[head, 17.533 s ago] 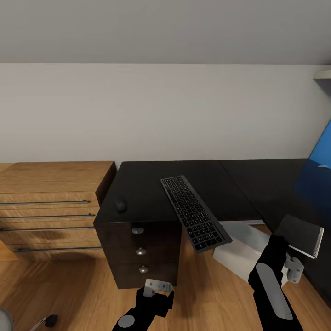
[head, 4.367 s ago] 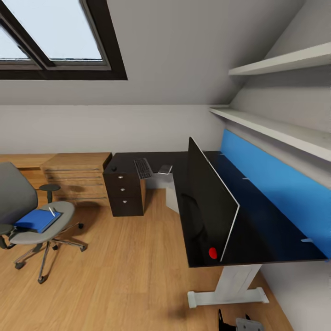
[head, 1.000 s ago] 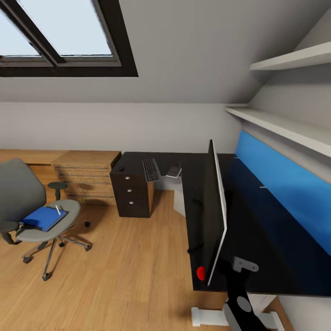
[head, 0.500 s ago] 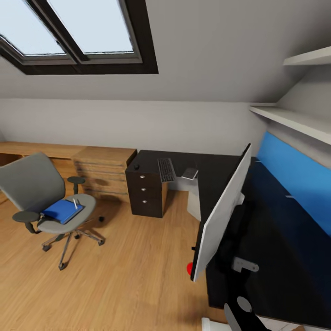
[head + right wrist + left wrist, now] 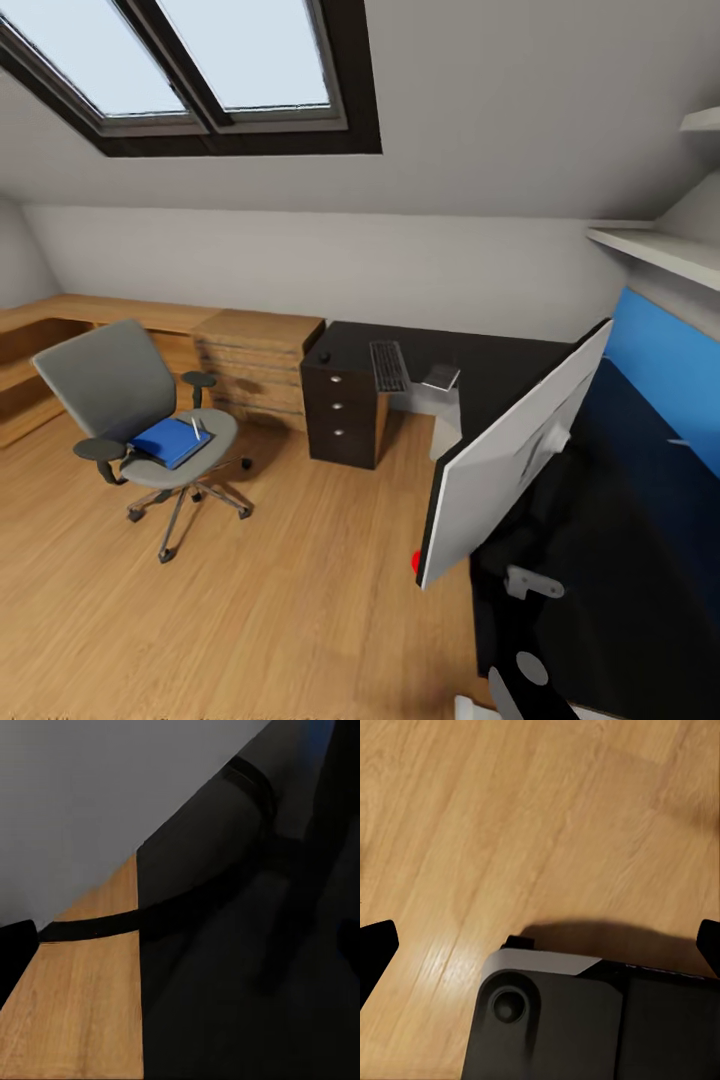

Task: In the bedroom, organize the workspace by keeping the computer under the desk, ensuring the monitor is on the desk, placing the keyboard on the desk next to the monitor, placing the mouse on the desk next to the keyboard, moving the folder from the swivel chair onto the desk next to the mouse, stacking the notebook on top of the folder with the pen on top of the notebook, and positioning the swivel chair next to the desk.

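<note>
Both hands' grips impossible to tell; monitor (image 5: 505, 455) tilted on worktop (image 5: 610, 520); folder (image 5: 170, 441) on chair (image 5: 135, 420).

The black desk (image 5: 500, 375) carries the monitor (image 5: 510, 465) at its near end and the keyboard (image 5: 388, 366), mouse (image 5: 324, 357) and notebook (image 5: 440, 377) at its far left, while the chair (image 5: 135, 420) on the wooden floor (image 5: 300, 590) holds the blue folder (image 5: 168, 441).

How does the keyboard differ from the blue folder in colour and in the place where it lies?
The keyboard is black; the folder is bright blue. The keyboard lies on the black desk, overhanging its front edge; the folder lies on the seat of the swivel chair. A pen rests on the folder; nothing rests on the keyboard. Both are flat rectangles.
</note>
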`<state>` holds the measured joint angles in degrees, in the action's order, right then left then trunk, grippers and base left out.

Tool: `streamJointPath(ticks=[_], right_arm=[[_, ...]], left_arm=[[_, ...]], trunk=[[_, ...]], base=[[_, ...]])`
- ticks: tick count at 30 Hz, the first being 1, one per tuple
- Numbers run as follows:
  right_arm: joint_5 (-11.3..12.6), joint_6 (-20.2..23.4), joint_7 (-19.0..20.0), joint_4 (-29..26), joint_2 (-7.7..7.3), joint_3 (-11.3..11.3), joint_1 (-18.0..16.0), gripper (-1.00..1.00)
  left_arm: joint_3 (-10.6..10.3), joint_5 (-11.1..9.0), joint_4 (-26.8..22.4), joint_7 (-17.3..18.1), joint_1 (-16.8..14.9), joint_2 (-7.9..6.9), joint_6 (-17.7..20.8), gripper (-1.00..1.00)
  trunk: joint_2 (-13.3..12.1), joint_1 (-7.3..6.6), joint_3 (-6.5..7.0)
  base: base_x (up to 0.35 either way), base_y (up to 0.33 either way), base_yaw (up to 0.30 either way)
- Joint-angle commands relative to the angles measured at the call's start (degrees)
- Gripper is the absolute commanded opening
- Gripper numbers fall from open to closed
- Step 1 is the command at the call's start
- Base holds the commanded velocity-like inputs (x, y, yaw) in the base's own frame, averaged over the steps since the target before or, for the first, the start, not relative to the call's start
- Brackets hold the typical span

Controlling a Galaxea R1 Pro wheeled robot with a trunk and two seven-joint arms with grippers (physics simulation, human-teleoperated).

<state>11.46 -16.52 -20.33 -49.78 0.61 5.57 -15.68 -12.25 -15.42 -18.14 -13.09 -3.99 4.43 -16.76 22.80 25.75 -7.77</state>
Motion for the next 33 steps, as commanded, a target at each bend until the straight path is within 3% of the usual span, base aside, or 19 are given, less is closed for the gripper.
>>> streamJointPath(ticks=[1, 5, 8, 14, 18, 26, 33], right_arm=[[0.63, -1.38, -0.06, 0.82, -0.13, 0.16, -0.05, 1.00], [0.95, -7.16, 0.21, 8.43, -0.58, -0.11, -0.05, 1.00], [0.64, -8.06, 0.06, 7.95, -0.28, -0.48, -0.51, 1.00], [0.65, -7.34, 0.01, 6.38, -0.23, -0.55, -0.68, 1.00], [0.75, -7.73, -0.31, 7.70, -1.53, -0.71, -0.75, 1.00], [0.85, -9.75, -0.39, 8.96, -4.12, -0.82, -0.75, 1.00], [0.84, -9.95, -0.41, 8.92, -4.22, -0.82, -0.75, 1.00]], left_arm=[[-0.49, -0.53, 0.07, -0.35, -0.06, -0.03, -0.22, 1.00], [-0.32, -0.67, 0.49, -0.35, -0.06, -1.72, -1.47, 1.00], [0.05, -0.69, 0.10, -0.68, -1.05, -0.72, -2.40, 1.00], [0.01, -0.72, 0.11, -0.70, -1.11, -0.59, -2.40, 1.00], [0.08, -0.75, 0.12, -0.71, -1.11, -1.36, -2.49, 1.00], [0.12, -0.76, 0.16, -0.71, -1.11, -1.50, -2.49, 1.00], [0.10, -0.76, 0.21, -0.71, -1.11, -1.53, -2.49, 1.00]], trunk=[[0.12, 0.03, -0.14], [0.12, 0.03, -0.17], [0.12, 0.03, -0.18], [0.12, 0.03, -0.18], [0.12, 0.03, -0.18], [0.12, 0.03, -0.18], [0.12, 0.03, -0.14]], base=[[0.027, 0.000, 0.057], [0.190, 0.019, 0.021], [0.000, 0.000, 0.000], [0.000, 0.000, 0.000], [0.000, 0.000, 0.000], [0.000, -0.015, 0.000], [0.000, -0.219, -0.024]])
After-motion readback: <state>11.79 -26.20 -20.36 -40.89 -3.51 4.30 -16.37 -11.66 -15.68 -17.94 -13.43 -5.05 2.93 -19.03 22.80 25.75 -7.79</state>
